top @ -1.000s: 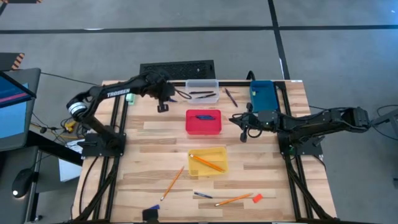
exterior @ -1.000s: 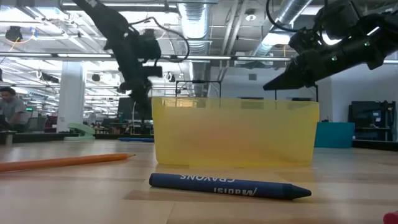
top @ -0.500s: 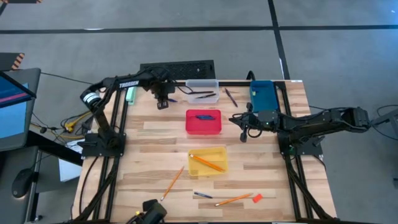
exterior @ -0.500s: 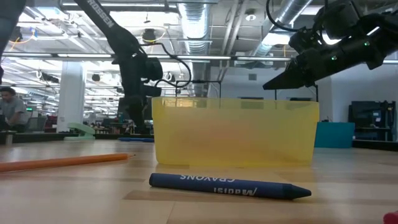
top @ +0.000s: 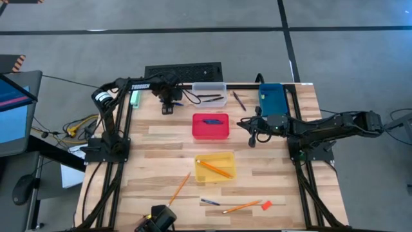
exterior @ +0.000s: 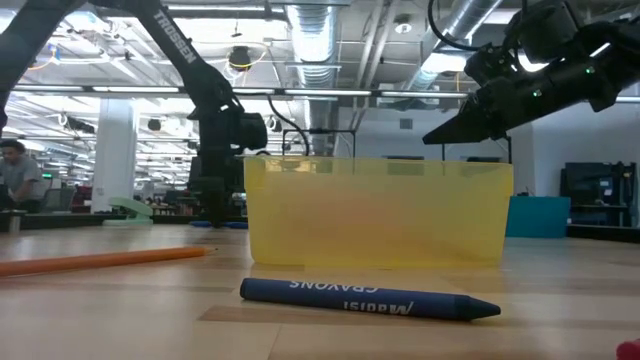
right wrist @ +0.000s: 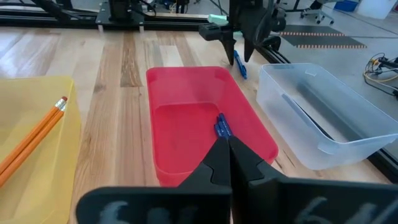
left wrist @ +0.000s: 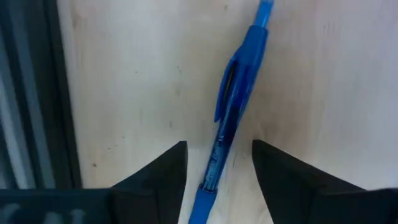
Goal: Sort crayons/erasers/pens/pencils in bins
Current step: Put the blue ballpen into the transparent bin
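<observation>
Left gripper (left wrist: pixel 215 163) is seen spread open astride a blue pen (left wrist: pixel 231 121), its lower end cut off. Right gripper (right wrist: pixel 227 155) is closed, empty, beside the red bin (right wrist: pixel 186 112).

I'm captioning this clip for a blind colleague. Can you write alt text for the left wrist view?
A blue pen lies on the wooden table, its lower end between the left gripper's two open dark fingers, which straddle it. A dark strip runs along one edge of the picture.
</observation>
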